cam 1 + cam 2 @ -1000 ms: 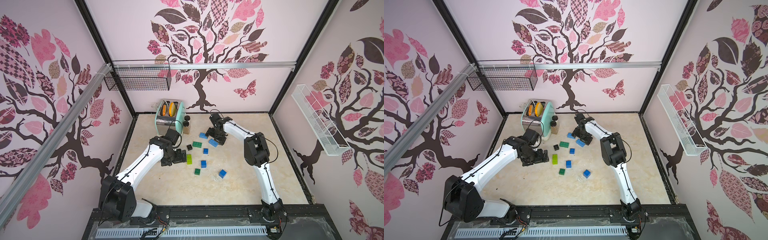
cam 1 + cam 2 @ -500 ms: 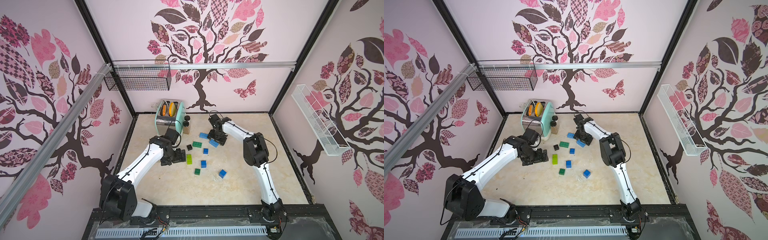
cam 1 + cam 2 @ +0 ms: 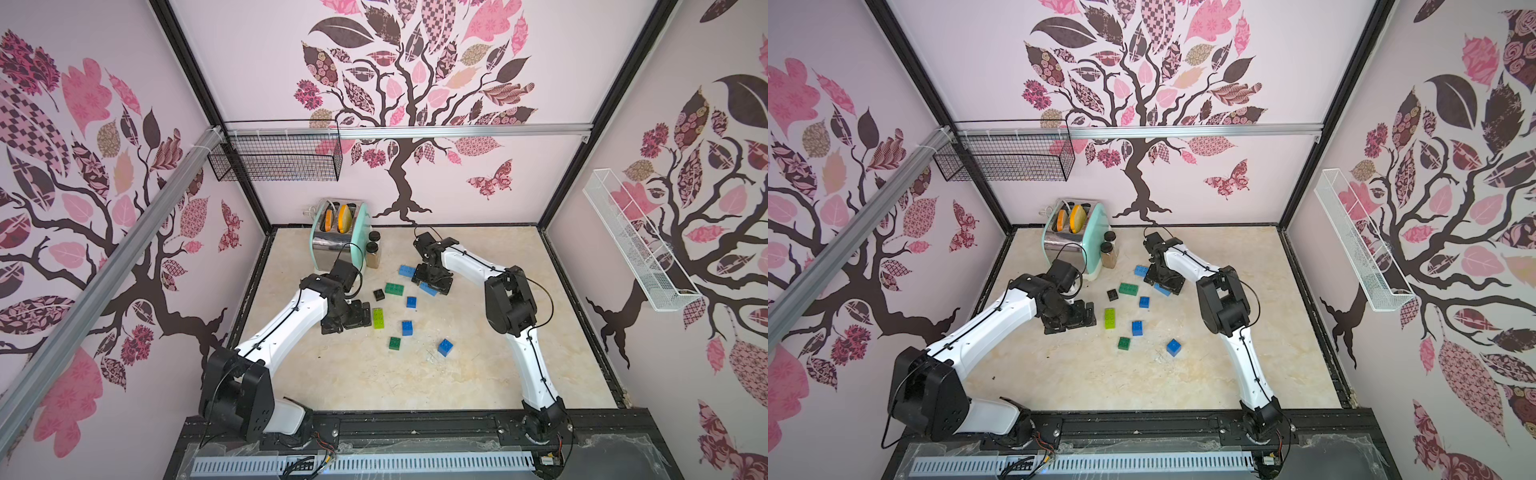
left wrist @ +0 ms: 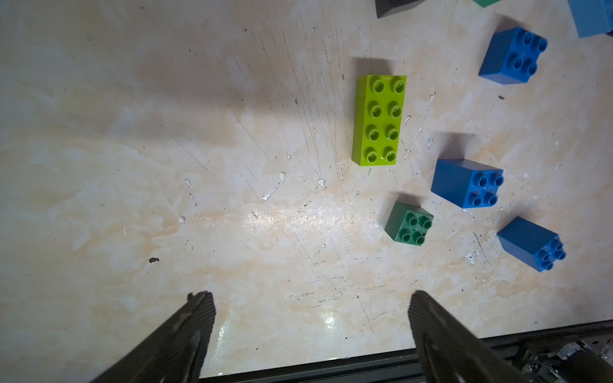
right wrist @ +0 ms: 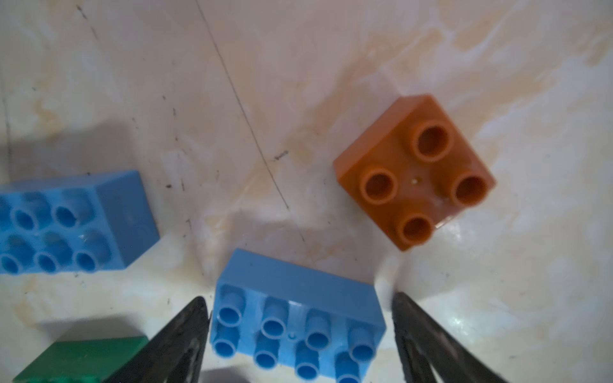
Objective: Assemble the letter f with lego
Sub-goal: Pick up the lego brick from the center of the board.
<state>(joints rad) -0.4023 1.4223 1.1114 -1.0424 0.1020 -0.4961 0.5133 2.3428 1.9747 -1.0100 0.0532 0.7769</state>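
My right hand (image 5: 298, 298) is low over the counter (image 3: 374, 382) at the far side of the lego scatter. Its fingers stand apart and straddle a light blue brick (image 5: 298, 318) end to end. One finger is at the brick's end and the other shows a thin gap, so I don't have it clamped. Close by lie an orange-brown brick (image 5: 414, 172), set apart from it, and a second light blue brick (image 3: 407, 271) just to the left. A long dark green brick (image 3: 393, 289) sits a little nearer.

My left hand (image 4: 310, 295) is spread wide with nothing between its fingers, over bare counter just left of the lime brick (image 4: 379, 119). Right of the lime one are a small dark green brick (image 4: 409, 223) and three blue bricks (image 4: 467, 182), all studs up and apart from each other. A black brick (image 3: 378, 294) lies just beyond the lime one.

At the far left of the counter stands the toaster (image 3: 357, 241), with two yellow-orange slices (image 3: 344, 218) upright in its slots. Two capped jars (image 3: 372, 254) are just to its right, and the nearer one holds something brown. A black wire basket (image 3: 276, 162) hangs on the far wall and a white wire shelf (image 3: 636, 241) on the right wall.
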